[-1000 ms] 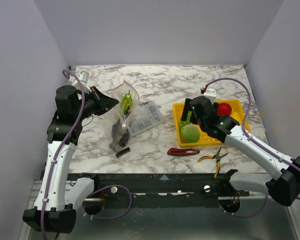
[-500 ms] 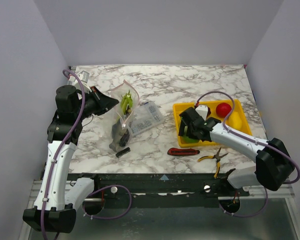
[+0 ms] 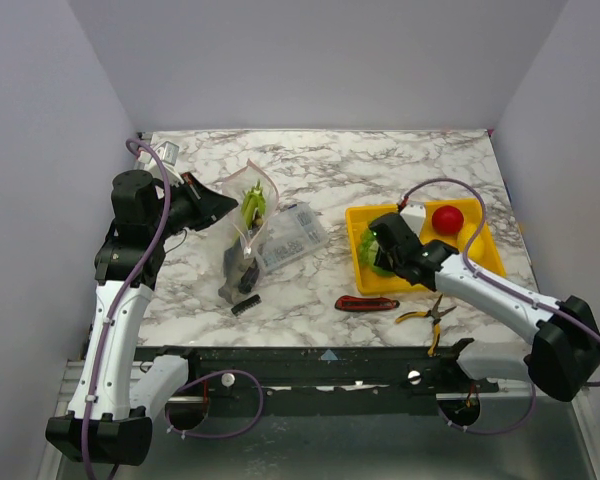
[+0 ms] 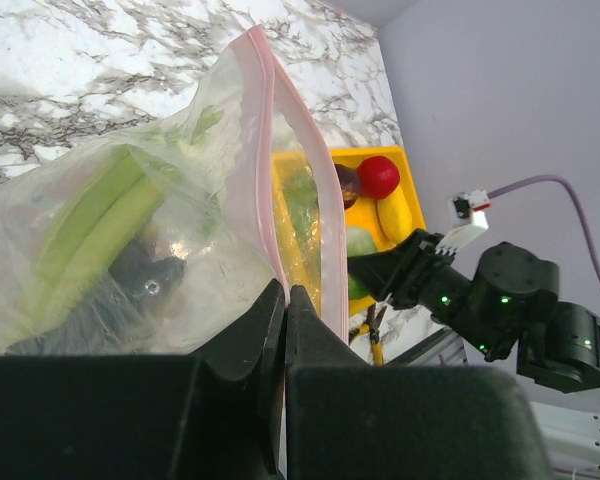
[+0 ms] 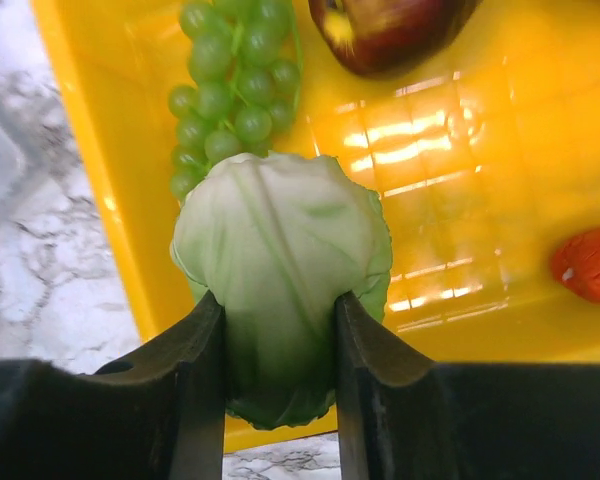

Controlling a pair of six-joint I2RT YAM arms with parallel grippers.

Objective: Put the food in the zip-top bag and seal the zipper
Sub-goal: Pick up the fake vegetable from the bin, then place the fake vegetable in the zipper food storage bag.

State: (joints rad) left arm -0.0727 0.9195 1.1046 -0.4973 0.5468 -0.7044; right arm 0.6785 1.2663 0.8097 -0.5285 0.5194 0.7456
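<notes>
My left gripper (image 4: 285,295) is shut on the mouth edge of the zip-top bag (image 4: 180,230), holding it up off the table with the pinkish zipper (image 4: 270,130) spread open. Pale green celery (image 4: 100,215) lies inside the bag (image 3: 250,215). My right gripper (image 5: 278,305) is down in the yellow tray (image 5: 480,150), its fingers pressed into both sides of the green cabbage (image 5: 280,250). Green grapes (image 5: 225,90) lie just beyond the cabbage, and the dark red apple (image 5: 390,25) lies further back. A red chili (image 5: 590,262) shows at the right edge. The red tomato (image 3: 447,218) sits at the tray's far side.
A clear compartment box (image 3: 292,232) lies beside the bag. In front of the tray lie a red-handled knife (image 3: 367,303) and yellow-handled pliers (image 3: 425,315). A small black part (image 3: 245,305) lies on the marble near the left arm.
My right gripper has dropped into the tray and closed from wide open onto the cabbage. The left gripper and the bag have not moved.
</notes>
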